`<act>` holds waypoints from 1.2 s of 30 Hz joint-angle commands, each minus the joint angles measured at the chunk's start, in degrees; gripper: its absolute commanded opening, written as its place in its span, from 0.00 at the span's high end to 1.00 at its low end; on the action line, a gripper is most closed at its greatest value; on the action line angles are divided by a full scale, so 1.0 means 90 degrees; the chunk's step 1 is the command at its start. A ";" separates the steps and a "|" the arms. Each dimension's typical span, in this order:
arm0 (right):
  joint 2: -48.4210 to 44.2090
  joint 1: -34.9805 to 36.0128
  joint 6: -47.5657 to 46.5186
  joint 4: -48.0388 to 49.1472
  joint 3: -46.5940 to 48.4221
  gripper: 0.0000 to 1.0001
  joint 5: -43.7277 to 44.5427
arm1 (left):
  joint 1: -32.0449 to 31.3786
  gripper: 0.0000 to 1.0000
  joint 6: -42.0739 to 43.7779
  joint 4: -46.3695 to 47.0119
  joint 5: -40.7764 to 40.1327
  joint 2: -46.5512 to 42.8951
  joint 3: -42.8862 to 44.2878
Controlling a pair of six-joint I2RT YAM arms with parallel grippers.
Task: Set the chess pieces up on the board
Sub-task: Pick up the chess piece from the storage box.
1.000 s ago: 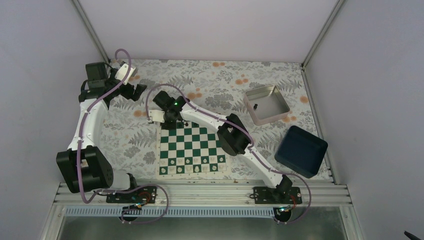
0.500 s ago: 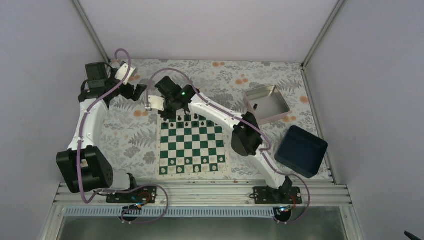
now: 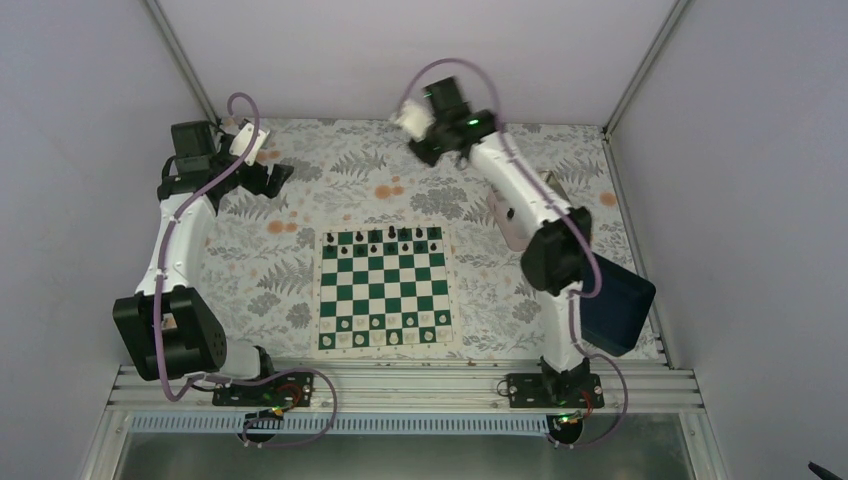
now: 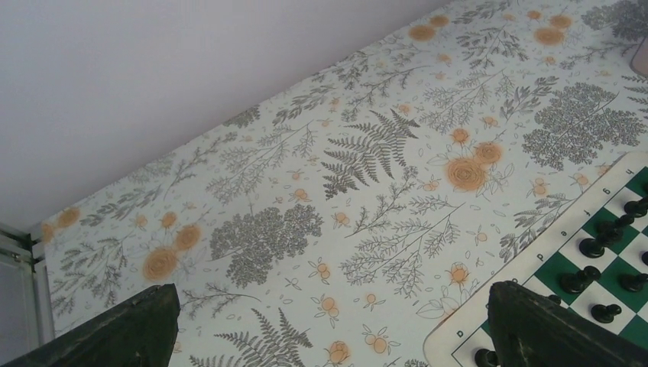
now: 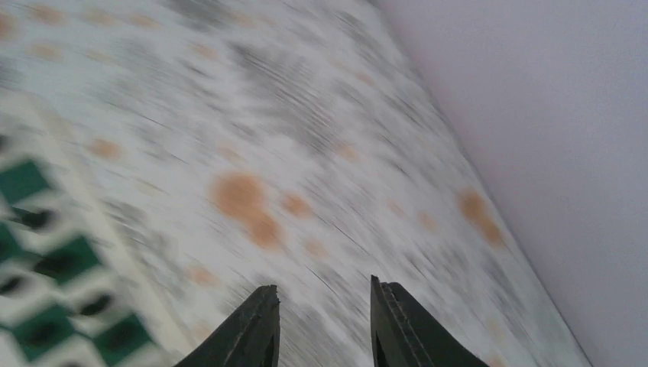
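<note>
The green-and-white board (image 3: 381, 290) lies in the middle of the table. Black chess pieces (image 3: 385, 238) stand along its far rows, and small white pieces fill the near rows. My left gripper (image 3: 272, 180) hovers open over the floral cloth beyond the board's far left corner; the left wrist view shows the board's corner (image 4: 527, 269) and black pieces (image 4: 592, 246) beside its right finger (image 4: 550, 325). My right gripper (image 3: 428, 150) is raised high near the back wall, jaws apart with nothing between them. The right wrist view is motion-blurred, with the board (image 5: 30, 252) at its left.
A silvery tray (image 3: 504, 215) at the right is mostly hidden behind my right arm. A dark blue box (image 3: 612, 300) sits near the right edge. Walls close the back and both sides.
My right arm has swung up from the board's far left corner toward the back wall, and its jaws have parted. The black pieces it covered now show. The left arm has not moved.
</note>
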 commanded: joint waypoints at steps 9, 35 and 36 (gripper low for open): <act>-0.1326 -0.2754 -0.0017 -0.0743 -0.2492 0.55 0.0538 | -0.0155 0.00 -0.0320 0.0200 -0.0030 0.0389 0.0440; -0.0587 -0.3561 -0.0196 -0.0138 -0.3952 0.57 -0.0034 | -0.0393 0.00 -0.0466 0.0345 -0.0438 0.0611 0.0395; -0.0523 -0.3557 -0.0194 -0.0134 -0.3928 0.57 -0.0060 | -0.0395 0.00 -0.0479 0.0351 -0.0439 0.0611 0.0385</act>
